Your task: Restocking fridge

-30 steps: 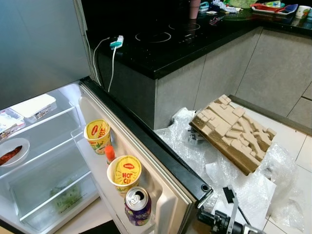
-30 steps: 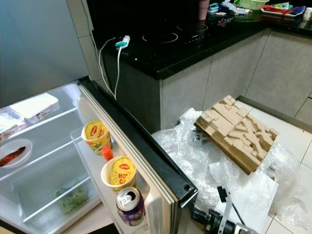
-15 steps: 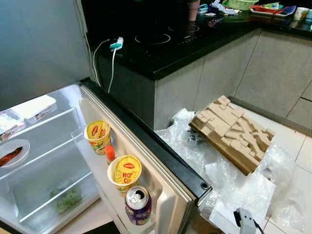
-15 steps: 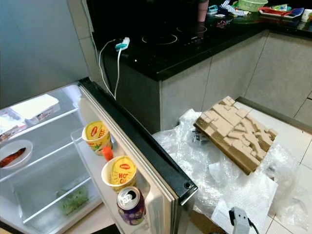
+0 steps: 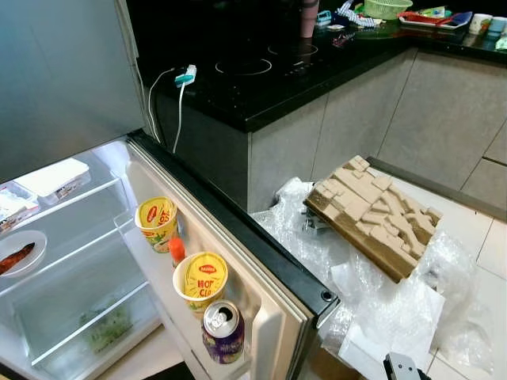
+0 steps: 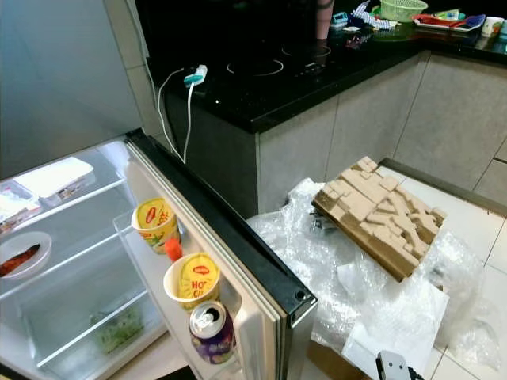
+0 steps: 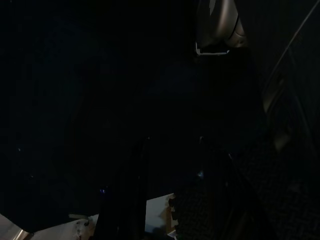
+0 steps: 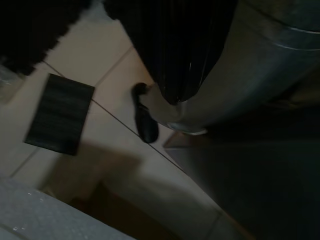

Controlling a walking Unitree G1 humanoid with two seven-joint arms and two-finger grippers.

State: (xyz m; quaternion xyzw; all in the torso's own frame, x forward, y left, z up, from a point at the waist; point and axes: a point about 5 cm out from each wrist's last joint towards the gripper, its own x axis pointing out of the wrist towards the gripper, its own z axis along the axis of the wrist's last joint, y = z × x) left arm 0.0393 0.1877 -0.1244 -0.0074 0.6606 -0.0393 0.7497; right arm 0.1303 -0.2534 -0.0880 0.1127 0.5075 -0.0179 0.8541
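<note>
The fridge stands open on the left, its door [image 5: 238, 237] swung toward me. The door shelf [image 5: 150, 265] holds two yellow cup noodles [image 5: 156, 220] [image 5: 202, 281], a small orange-capped bottle [image 5: 177, 249] and a purple drink can [image 5: 223, 331] nearest me. Inside, a white box [image 5: 54, 177] lies on the top glass shelf and a plate with a sausage [image 5: 17, 255] sits below it. The crisper drawer [image 5: 95, 324] holds some greens. A small part of my right arm [image 5: 400, 368] shows at the bottom right, low beside the door's corner. The left wrist view is very dark.
A black countertop with an induction hob [image 5: 261, 63] and a hanging white charger cable [image 5: 178, 95] stands behind the door. On the tiled floor lie crumpled bubble wrap [image 5: 372, 293] and a moulded cardboard insert [image 5: 371, 214]. Grey cabinets [image 5: 444, 111] run along the right.
My right arm has dropped downward at the bottom right, so much less of it shows now. The camera has shifted slightly; the items in the fridge have not moved.
</note>
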